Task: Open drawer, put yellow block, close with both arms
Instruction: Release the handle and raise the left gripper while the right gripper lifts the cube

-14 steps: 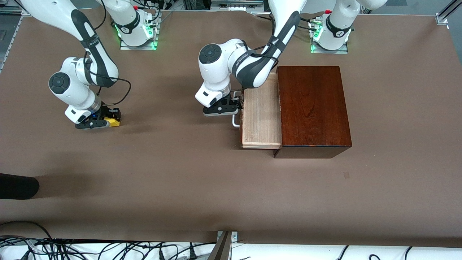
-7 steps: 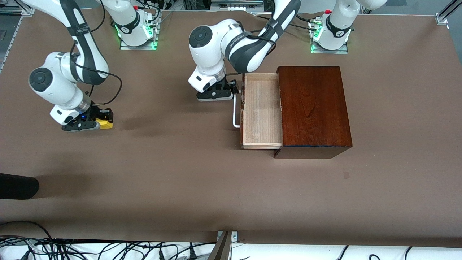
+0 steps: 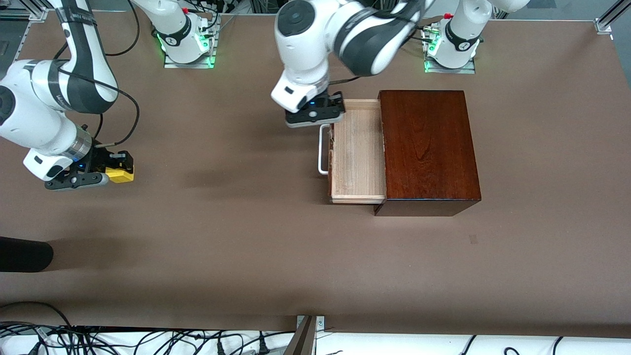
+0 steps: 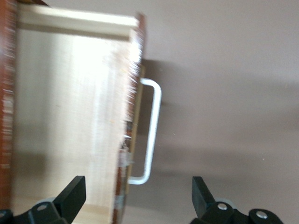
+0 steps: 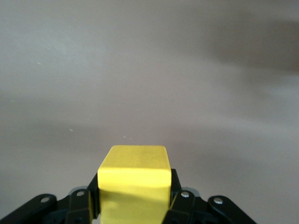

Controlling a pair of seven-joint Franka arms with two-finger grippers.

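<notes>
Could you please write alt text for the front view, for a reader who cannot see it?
The right end effector holds the yellow block above the table at the right arm's end. The left end effector, open, hangs over the handle end of the open drawer, which sticks out of the box.

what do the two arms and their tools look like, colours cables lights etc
Both arms are glossy white with rounded segments, dark grey-black sections at the joints and a round dark cap on a joint. Their bases glow green. Thin black cables loop along the right arm to its wrist. The left tool and right tool are black with two fingers; a small blue light shows at each wrist.
</notes>
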